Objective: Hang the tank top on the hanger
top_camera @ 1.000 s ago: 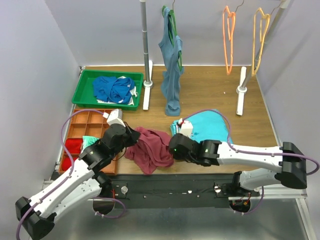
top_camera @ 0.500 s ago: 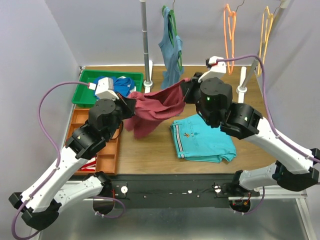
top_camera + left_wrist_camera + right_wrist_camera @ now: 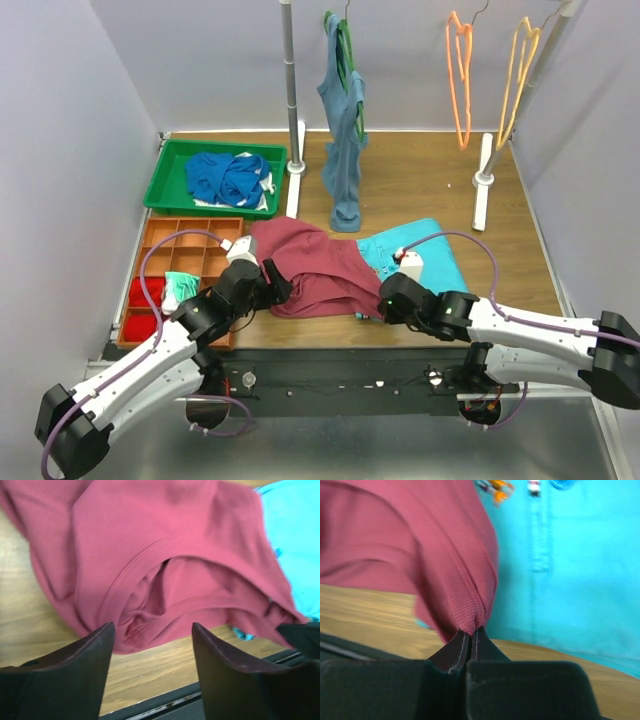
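The tank top (image 3: 318, 268) is pinched at one edge by the right hand (image 3: 471, 631); left hand (image 3: 152, 630) gapes wide, so lifting risks bunching.

Left arm (image 3: 150, 365): stretched low, elbow out at the near left, forearm slanting forward and inward.
Left gripper (image 3: 152, 630): jaws spread wide, nothing held between them (both dark fingers show bare inner faces).
Right arm (image 3: 530, 330): elbow far out to the right, forearm lying low and almost level, pointing left.
Right gripper (image 3: 471, 630): fingertips pressed together, pinching a fold of the tank top (image 3: 465, 600).
Spacing: the two grippers point toward each other, well apart, both low.
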Robot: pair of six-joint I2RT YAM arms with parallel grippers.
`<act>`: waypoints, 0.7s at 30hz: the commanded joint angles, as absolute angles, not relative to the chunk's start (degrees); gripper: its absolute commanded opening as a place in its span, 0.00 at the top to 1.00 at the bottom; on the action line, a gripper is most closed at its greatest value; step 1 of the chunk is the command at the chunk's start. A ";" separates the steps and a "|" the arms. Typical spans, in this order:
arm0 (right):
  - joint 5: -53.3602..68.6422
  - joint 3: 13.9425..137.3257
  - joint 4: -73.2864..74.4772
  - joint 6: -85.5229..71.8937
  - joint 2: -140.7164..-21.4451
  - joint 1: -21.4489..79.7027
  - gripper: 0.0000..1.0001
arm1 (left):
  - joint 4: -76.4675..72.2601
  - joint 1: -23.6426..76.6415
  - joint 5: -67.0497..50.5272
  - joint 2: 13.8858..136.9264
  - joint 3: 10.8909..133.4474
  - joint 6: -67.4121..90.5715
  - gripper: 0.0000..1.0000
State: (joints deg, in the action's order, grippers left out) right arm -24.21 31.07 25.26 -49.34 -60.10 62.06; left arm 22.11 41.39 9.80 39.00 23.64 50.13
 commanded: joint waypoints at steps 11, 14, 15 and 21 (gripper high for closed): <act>-24.34 34.45 20.04 -52.38 -58.89 62.32 0.92 | 26.53 49.46 28.38 48.96 30.15 54.22 0.56; -24.34 34.54 19.69 -51.86 -59.15 62.40 0.92 | 30.14 51.32 32.25 48.16 29.53 58.35 0.60; -24.35 34.54 19.60 -51.68 -59.32 62.32 0.92 | 30.93 51.76 32.69 47.90 28.92 59.06 0.61; -24.35 34.80 19.42 -51.50 -60.21 62.40 0.92 | 29.97 53.17 33.05 49.30 27.07 62.84 0.63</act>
